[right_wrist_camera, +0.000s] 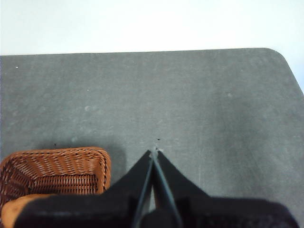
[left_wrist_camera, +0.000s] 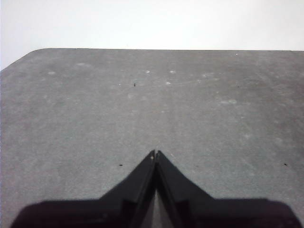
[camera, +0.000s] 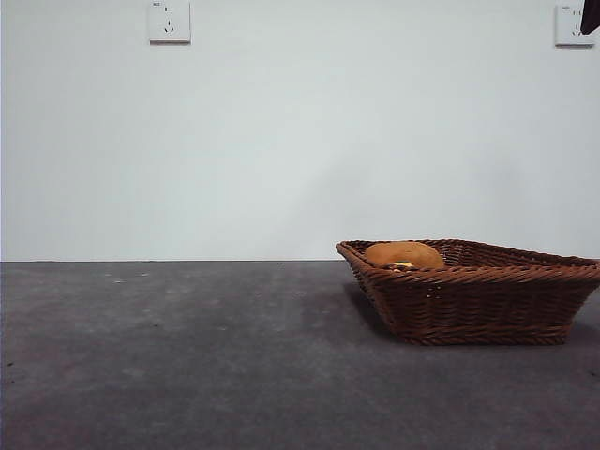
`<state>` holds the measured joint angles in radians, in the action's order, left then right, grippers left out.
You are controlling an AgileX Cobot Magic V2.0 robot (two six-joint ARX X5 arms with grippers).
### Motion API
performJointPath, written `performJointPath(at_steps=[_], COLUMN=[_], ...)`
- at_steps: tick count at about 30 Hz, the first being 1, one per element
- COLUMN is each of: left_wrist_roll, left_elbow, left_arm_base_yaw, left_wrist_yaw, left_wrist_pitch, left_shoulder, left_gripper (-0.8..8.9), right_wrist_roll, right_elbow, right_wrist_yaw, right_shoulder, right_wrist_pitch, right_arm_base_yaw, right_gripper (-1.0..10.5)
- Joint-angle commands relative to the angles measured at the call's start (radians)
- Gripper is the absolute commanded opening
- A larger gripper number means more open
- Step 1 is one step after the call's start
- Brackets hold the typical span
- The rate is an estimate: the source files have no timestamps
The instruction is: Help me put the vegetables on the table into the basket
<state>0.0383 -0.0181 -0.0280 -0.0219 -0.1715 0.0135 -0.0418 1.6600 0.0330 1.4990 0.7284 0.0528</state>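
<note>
Your right gripper [right_wrist_camera: 154, 153] has its jaws pressed together with nothing between them, and it hangs above bare table [right_wrist_camera: 199, 104] with the basket [right_wrist_camera: 57, 168] just beside it and lower. Your left gripper [left_wrist_camera: 155, 153] is likewise closed and empty, over an open stretch of table with no vegetable near it.

In the front view the basket [camera: 478, 295] sits on the table at the right, and only a black tip shows at the top right corner, so both arms look parked. The potato [camera: 403, 254] lies inside the basket against its near-left wall, and a small yellow piece [camera: 403, 266] peeps out just below it. The rim hides the rest of the floor, so you cannot tell whether the purple piece is in there too.

No vegetable lies loose on the table in any view, so the loading looks finished or nearly so. Your next move is probably only a check: confirm the third piece is inside before you call it done.
</note>
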Motion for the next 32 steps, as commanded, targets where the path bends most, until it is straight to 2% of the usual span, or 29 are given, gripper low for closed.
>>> performJointPath(at_steps=[1,6,12,15,20,28,32], left_wrist_roll=[0.006,0.006,0.006,0.006,0.006,0.006,0.006], left_elbow=[0.011,0.011,0.011,0.011,0.011,0.011,0.011], left_arm_base_yaw=[-0.003,-0.003,-0.003,-0.003,-0.003,-0.003,-0.003], left_wrist_yaw=[0.004,0.004,0.004,0.004,0.004,0.003,0.004], left_wrist_pitch=[0.008,0.008,0.008,0.008,0.008,0.008,0.008], left_shoulder=[0.002,0.003,0.003,0.005,0.006,0.006,0.006], left_gripper=[-0.03,-0.03,-0.03,-0.03,-0.03,-0.03,-0.03], right_wrist_roll=[-0.004,-0.004,-0.004,-0.004,-0.004,-0.015,0.020], right_elbow=[-0.008,-0.012,-0.098,-0.260,-0.651,-1.169,-1.363], right_wrist_yaw=[-0.024,-0.052,-0.049,-0.050,-0.052,-0.064,-0.042], right_shoulder=[0.021,-0.013,-0.204,-0.344,-0.633,-1.151,-1.308], right_wrist_pitch=[0.000,0.005,-0.043,-0.215,-0.576,-0.706,-0.813], right_arm_base_yaw=[0.003,0.002,-0.023,-0.026,-0.026,-0.019,-0.013], right_gripper=[0.0,0.0,0.0,0.0,0.0,0.0,0.0])
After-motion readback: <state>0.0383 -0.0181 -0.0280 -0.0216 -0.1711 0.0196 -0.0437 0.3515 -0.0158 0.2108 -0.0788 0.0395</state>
